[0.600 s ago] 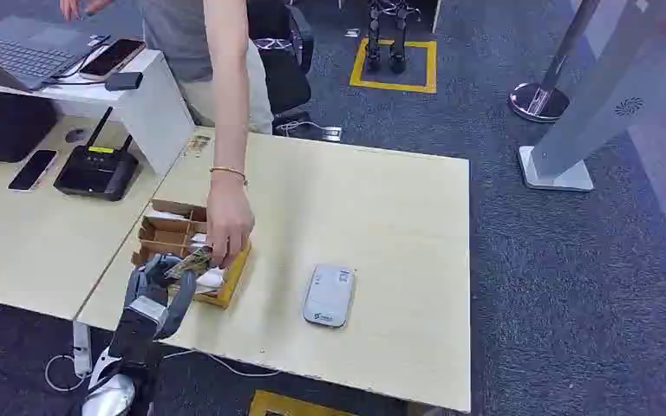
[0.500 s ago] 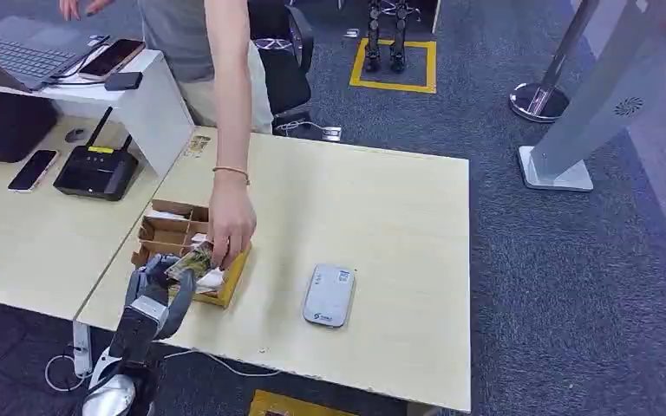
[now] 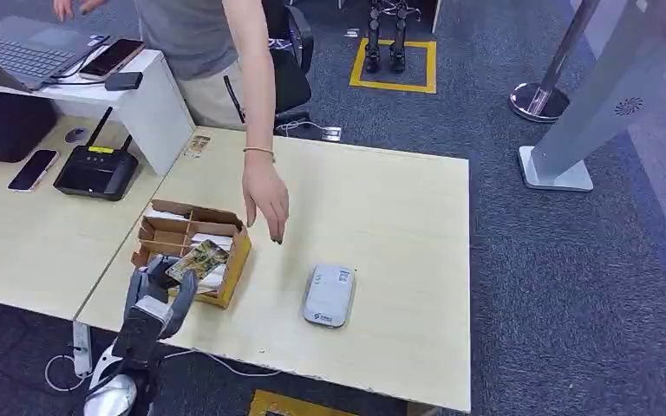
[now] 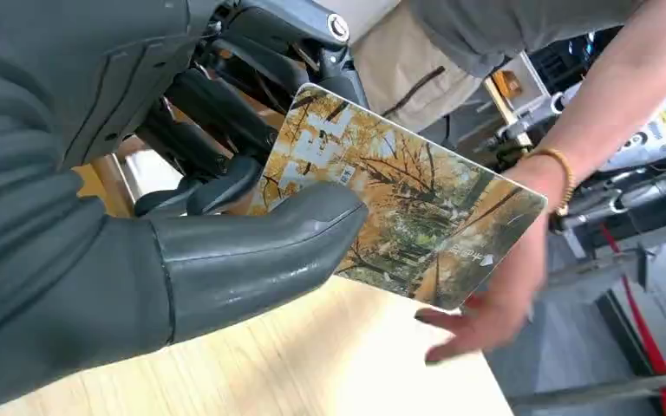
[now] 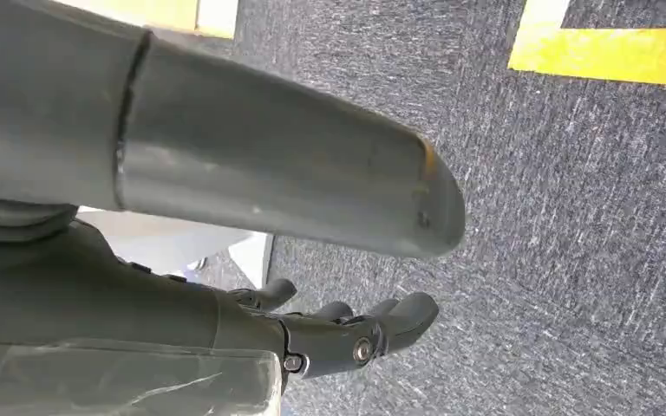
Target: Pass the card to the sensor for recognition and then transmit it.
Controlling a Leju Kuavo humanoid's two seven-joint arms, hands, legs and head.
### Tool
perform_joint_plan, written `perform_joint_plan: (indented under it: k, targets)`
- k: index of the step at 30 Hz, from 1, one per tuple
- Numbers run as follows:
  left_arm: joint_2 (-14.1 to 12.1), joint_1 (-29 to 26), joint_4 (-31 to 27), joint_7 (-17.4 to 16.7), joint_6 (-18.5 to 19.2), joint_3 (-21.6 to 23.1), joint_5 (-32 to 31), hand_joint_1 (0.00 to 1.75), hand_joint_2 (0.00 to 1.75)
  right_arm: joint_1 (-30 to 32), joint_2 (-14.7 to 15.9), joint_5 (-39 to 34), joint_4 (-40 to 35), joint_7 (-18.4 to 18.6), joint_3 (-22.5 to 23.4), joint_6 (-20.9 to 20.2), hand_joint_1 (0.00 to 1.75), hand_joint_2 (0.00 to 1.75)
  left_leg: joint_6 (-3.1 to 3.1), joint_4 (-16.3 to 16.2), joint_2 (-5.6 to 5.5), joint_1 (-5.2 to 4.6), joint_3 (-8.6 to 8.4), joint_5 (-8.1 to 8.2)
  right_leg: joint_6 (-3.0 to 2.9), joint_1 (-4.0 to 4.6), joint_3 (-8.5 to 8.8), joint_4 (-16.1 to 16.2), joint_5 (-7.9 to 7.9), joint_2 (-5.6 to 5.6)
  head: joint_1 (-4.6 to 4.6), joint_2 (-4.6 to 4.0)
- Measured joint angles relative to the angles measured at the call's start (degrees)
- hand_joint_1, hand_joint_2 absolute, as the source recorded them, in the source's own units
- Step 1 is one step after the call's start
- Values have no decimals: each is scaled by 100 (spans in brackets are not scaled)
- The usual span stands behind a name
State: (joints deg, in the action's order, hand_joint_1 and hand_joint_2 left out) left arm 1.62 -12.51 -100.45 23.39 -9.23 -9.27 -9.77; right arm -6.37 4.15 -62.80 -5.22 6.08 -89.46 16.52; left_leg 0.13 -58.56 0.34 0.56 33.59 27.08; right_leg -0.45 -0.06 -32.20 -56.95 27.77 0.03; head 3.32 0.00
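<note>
Down at the near left corner of the pale wooden table (image 3: 381, 217), the robot's left hand (image 3: 160, 290) is clamped on a glossy rectangular card printed with orange autumn trees (image 3: 198, 259), the thick grey thumb (image 4: 251, 251) pressing its printed face while the darker fingers (image 4: 217, 186) back it from behind. The card sits just over the near end of the brown cardboard divider box (image 3: 192, 245), which rests on the table and holds white cards in its compartments. Beyond the box, a person's hand (image 3: 267, 201) with a thin gold bracelet hangs above the table, apart from the card and the box; the left wrist view shows the same hand (image 4: 494, 299) past the card's far edge. To the right of the box, well apart from it, lies the grey rounded card sensor (image 3: 329, 295), flat on the table. To the left of the box, on the neighbouring desk, stand a black router with two antennas (image 3: 97, 169) and a black phone (image 3: 32, 170); farther back on a raised white shelf sit a grey laptop (image 3: 26, 52) and another phone (image 3: 111, 57). The robot's right hand (image 5: 347, 334) hangs over dark grey carpet (image 5: 572, 217), its fingers loosely apart and holding nothing.
</note>
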Motion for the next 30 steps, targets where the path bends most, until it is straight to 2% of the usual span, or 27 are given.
perform_joint_plan:
  k: [5,9,12,16,27,30]
  targets:
    - [-2,70,83,-11,-505,11,-747,175,175,-8,0,37,-5,7,0,-9,0,0,0,0,0,0,-1,0,0,0,0,0,0,0,2,0]
    - [-28,173,208,-179,-870,85,-1424,175,175,-23,0,101,-7,9,0,-33,0,0,0,0,0,0,-1,0,0,0,0,0,0,0,2,0]
    - [-98,278,371,-304,-1446,234,-2437,175,175,-30,0,171,-9,0,0,-52,0,0,-1,-1,0,0,-2,-1,0,0,1,0,0,0,2,0]
    - [-203,373,536,-466,-2018,468,-3373,175,175,-38,0,273,-15,-9,0,-68,0,0,-1,-1,0,0,-2,-1,0,0,1,0,0,0,2,0]
    - [-396,601,737,-680,-2636,1034,-4334,175,175,-64,0,385,-35,-20,0,-118,0,0,-1,-1,1,0,-2,-1,0,0,1,0,0,1,0,0]
    - [-417,657,776,-840,-2852,1185,-4829,175,175,-65,0,435,-44,-20,0,-131,0,0,-1,-2,0,0,-2,-1,0,0,1,0,0,0,2,0]
